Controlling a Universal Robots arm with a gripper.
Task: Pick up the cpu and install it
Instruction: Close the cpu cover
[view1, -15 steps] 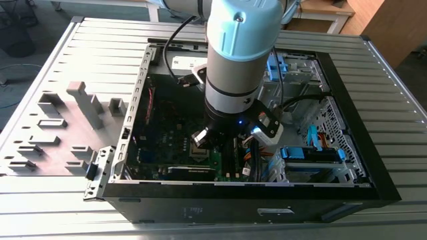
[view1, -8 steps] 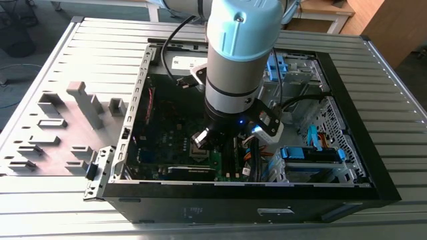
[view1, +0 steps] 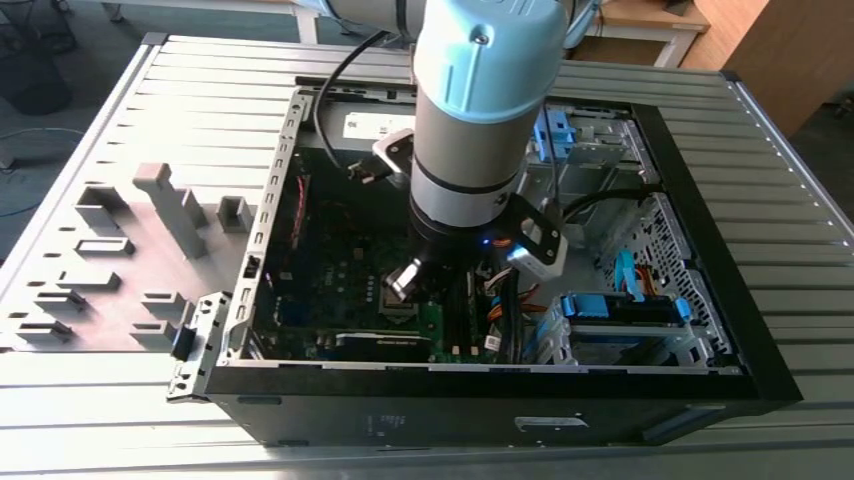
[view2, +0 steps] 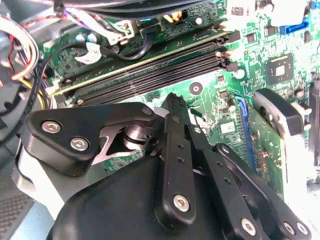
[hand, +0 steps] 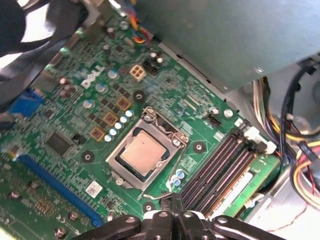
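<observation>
Clear air right above the cpu (hand: 143, 152), nothing covering its top. The socket frame (hand: 161, 124) hems it in, memory slots (hand: 215, 170) lie low alongside, a grey metal box (hand: 230, 35) looms close by, and cables (hand: 295, 145) crowd beyond the slots.

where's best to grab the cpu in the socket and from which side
Probably its two opposite edges, coming straight down from above. The cpu lies flat in the socket frame, its top a smooth plate with nothing to pinch, and the frame crowds its sides.
</observation>
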